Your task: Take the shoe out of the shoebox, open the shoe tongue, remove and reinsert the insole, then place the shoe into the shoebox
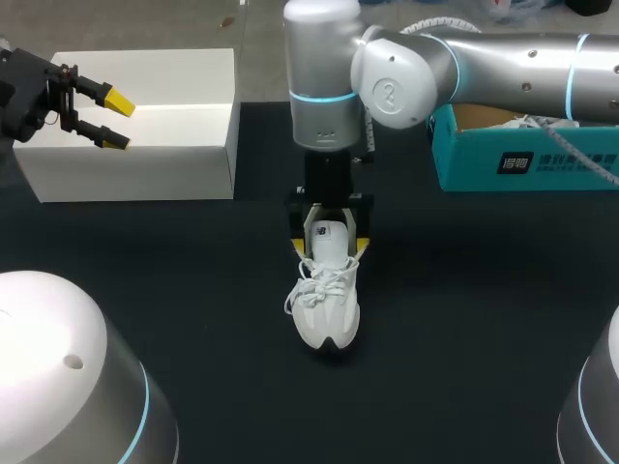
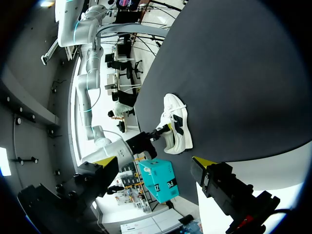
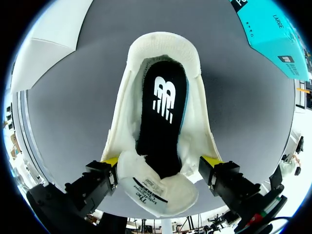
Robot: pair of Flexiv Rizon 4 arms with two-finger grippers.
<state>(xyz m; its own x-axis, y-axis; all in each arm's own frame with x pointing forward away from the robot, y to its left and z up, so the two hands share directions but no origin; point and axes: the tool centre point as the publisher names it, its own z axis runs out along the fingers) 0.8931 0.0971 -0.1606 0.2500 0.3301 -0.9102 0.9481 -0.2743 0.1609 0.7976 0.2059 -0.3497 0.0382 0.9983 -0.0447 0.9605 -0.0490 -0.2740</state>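
my right gripper [image 3: 162, 161] stands spread wide astride the white shoe [image 1: 329, 304], a yellow tip against each flank just behind the laces, so it holds the shoe upright on the dark table [image 1: 464, 319], well clear of the teal shoebox [image 1: 522, 159]; the tongue [image 3: 156, 187] lies folded out over the laces and the black insole [image 3: 161, 112] sits bared in the opening; my left gripper [image 1: 114, 119] hangs open and empty over the white box [image 1: 145, 145]; as i judge it the insole comes next: keep the side grip gentle and level, pinch the insole's heel edge and peel it out along its length, clear of the laces; a white logo on the insole, a sewn label under the tongue and print on the teal box show, left unread
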